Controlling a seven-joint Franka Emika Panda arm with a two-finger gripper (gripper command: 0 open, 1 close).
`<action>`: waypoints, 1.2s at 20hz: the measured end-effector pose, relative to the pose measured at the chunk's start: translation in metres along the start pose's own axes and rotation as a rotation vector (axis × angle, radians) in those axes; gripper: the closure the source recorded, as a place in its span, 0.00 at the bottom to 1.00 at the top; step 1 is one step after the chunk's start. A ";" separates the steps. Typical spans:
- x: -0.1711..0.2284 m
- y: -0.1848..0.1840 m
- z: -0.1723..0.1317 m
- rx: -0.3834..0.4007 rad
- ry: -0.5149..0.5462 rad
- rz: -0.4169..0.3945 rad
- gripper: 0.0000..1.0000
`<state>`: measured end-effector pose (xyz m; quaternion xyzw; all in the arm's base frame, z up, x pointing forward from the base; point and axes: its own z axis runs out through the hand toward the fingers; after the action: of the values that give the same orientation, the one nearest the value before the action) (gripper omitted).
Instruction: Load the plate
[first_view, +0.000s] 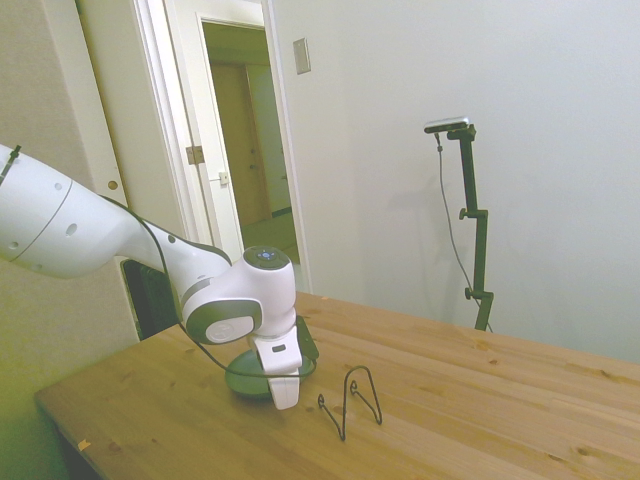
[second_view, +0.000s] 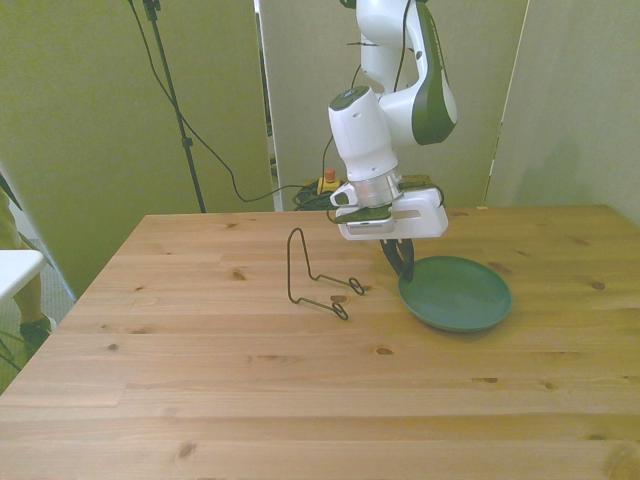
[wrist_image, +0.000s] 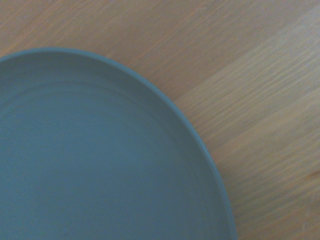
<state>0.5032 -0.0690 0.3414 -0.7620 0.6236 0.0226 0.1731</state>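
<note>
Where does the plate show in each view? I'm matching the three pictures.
Side view: plate lies on the table, mostly hidden behind the gripper.
Front view: plate right of centre, by the gripper.
Wrist view: plate fills most of the picture.
Landmark shared by the front and side views: wire stand, beside the plate.

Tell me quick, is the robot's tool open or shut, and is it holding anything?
Tool: down at the rim of the plate, which lies flat on the table; nearly shut, but whether it grips the rim cannot be told.

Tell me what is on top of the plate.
The plate holds nothing; its bare inside shows in the wrist view. The hand is at its rim on the front view's left. The table beneath the plate is bare wood.
</note>
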 end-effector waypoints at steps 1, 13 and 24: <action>0.000 0.000 0.000 0.001 0.000 0.000 1.00; -0.001 0.025 -0.109 0.024 0.145 0.009 1.00; 0.042 0.045 -0.230 -0.135 0.414 0.092 1.00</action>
<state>0.4279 -0.1827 0.5359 -0.7311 0.6770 -0.0845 -0.0114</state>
